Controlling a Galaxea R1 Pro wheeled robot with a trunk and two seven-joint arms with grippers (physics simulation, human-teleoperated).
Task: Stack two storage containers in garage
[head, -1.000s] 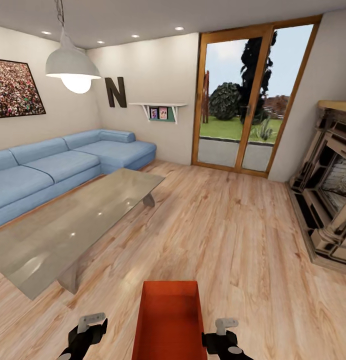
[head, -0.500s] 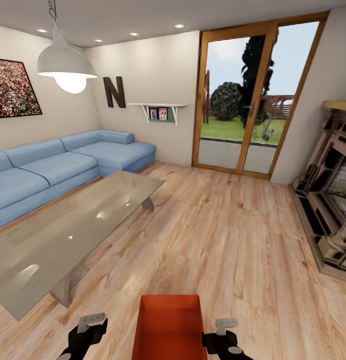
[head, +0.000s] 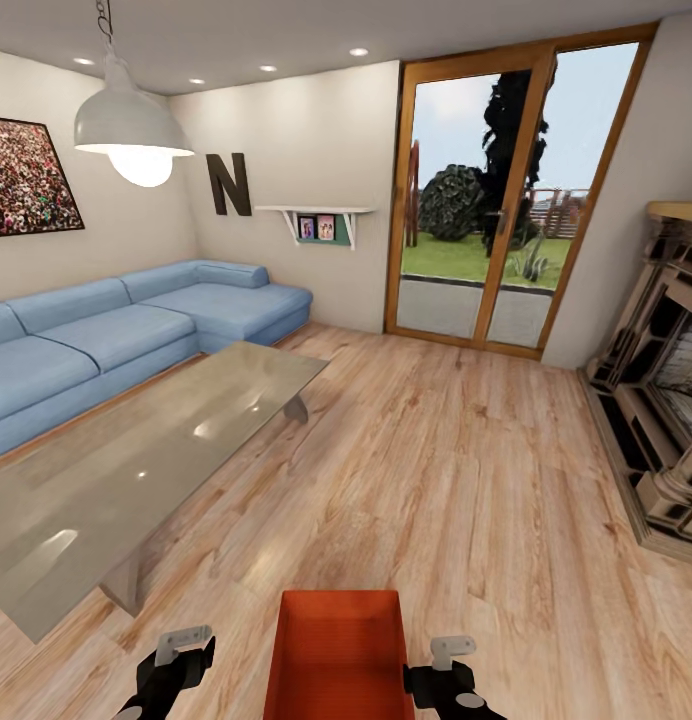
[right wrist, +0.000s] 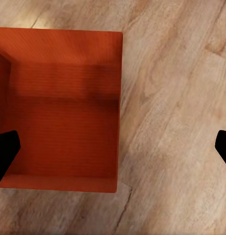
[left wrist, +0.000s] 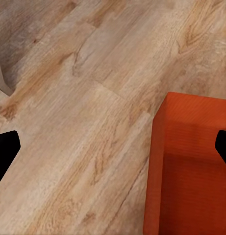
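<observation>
Clearly the job has barely begun: this is the living room, with its blue sectional sofa (head: 136, 330), low glass table (head: 136, 460) and light plank floor (head: 456, 470). One red-orange storage container (head: 336, 650) sits between the left gripper (head: 171, 665) and right gripper (head: 446, 670), both wide open, ungrasped. Carrying and stacking remain.
</observation>
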